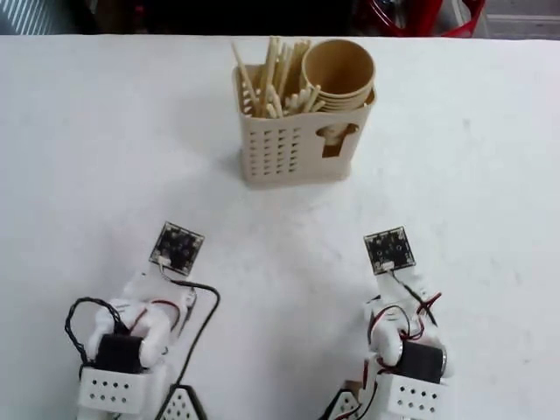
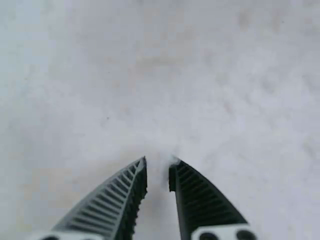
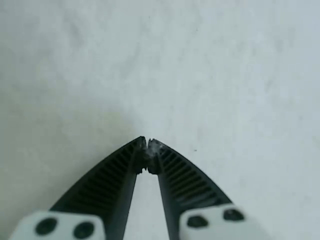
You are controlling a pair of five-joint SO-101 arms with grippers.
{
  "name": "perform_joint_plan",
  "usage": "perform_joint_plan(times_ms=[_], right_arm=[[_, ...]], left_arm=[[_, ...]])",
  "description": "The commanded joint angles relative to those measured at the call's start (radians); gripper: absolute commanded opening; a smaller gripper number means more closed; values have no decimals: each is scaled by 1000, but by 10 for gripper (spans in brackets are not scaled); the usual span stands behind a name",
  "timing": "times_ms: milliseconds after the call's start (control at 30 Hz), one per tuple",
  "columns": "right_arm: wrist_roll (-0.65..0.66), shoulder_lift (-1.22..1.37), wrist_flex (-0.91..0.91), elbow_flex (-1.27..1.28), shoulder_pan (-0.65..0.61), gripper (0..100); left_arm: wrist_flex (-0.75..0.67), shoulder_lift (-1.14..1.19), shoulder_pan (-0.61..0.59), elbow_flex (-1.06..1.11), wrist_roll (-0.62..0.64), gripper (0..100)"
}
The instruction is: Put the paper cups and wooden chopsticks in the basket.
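Over the white table (image 2: 150, 75), the left claw (image 2: 159, 162) hangs empty, narrowly parted; the right claw (image 3: 147, 142) is pinched closed on nothing. Well ahead, between them, the basket (image 1: 293, 153) holds paper cups (image 1: 337, 74) and wooden chopsticks (image 1: 267, 74).

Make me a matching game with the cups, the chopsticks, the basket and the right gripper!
Things:
1. paper cups
2. wooden chopsticks
3. basket
4. right gripper

States:
A. jaws closed, tips touching
B. standing on the white table
C. stacked inside one another in the basket
D. sticking up in a bundle in the basket

Pairs: 1-C, 2-D, 3-B, 4-A
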Motion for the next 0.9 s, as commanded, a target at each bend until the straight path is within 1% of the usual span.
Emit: perform_joint_plan(times_ms=[0,867], right_arm=[[-2,-8,4,9,-8,19],[-2,-8,4,9,-8,19]], left_arm=[[63,-54,-4,-6,-5,94],[71,-67,-1,-6,-5,94]])
